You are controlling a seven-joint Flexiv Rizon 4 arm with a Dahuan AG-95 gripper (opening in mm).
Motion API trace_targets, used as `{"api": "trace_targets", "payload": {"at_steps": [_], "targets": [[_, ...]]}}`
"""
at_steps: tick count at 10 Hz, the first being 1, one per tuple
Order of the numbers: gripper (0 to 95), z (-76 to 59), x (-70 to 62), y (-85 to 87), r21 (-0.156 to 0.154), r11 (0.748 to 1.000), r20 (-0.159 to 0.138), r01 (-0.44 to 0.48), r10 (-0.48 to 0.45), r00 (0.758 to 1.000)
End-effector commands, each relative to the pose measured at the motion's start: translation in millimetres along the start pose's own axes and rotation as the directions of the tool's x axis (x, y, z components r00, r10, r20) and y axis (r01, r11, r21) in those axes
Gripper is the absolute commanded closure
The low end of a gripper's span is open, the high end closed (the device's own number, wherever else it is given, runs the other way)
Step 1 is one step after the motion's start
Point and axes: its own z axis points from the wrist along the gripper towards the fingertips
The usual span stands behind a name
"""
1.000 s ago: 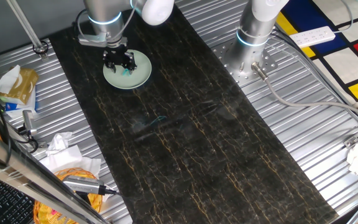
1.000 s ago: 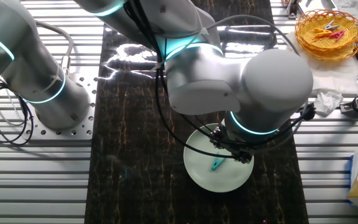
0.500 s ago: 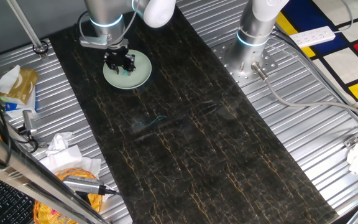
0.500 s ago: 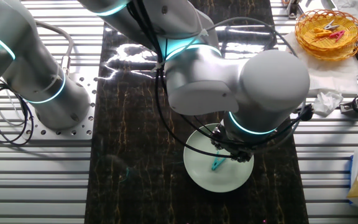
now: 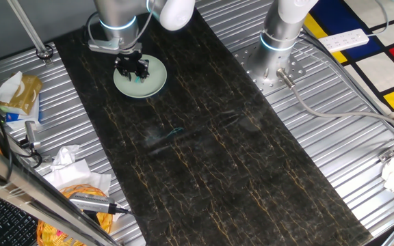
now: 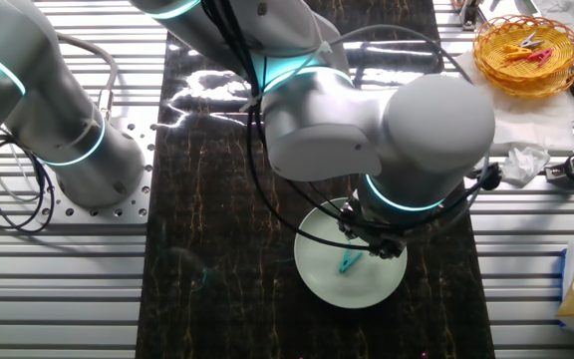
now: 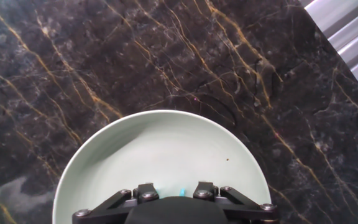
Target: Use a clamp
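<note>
Bright, sharp views — glare on marble top (image 6: 207,85).

No readable text, labels, brands, numbers or signs anywhere; packaging at 9 o'clock too small to read.

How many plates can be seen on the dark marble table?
1: the round pale green plate lies under the robot's black gripper, holding the small teal clamp. None seems hidden.

I see a dark marble mat (image 5: 204,143) down the middle of the ribbed metal table (image 5: 361,178). A wicker basket (image 6: 526,52) of clips sits beyond the mat's far corner — crumpled tissue (image 6: 526,162) beside it. A white power strip (image 5: 344,39) lies off the table.
</note>
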Motion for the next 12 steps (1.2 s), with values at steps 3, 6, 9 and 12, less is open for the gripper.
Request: {"api": "trace_targets", "payload": {"at_steps": [3,6,9,12], "targets": [[57.0,0.3,2.0,-1.4,0.000,1.000,-0.001,-0.003,0.003,1.000],[57.0,3.3,3.1,-1.2,-0.001,1.000,-0.001,-0.003,0.003,1.000],[57.0,4.0,4.5,-1.7,-0.005,1.000,0.002,0.002,-0.002,1.000],[57.0,4.6,5.5,-0.2,-0.008,1.000,0.002,0.007,-0.007,1.000]]}}
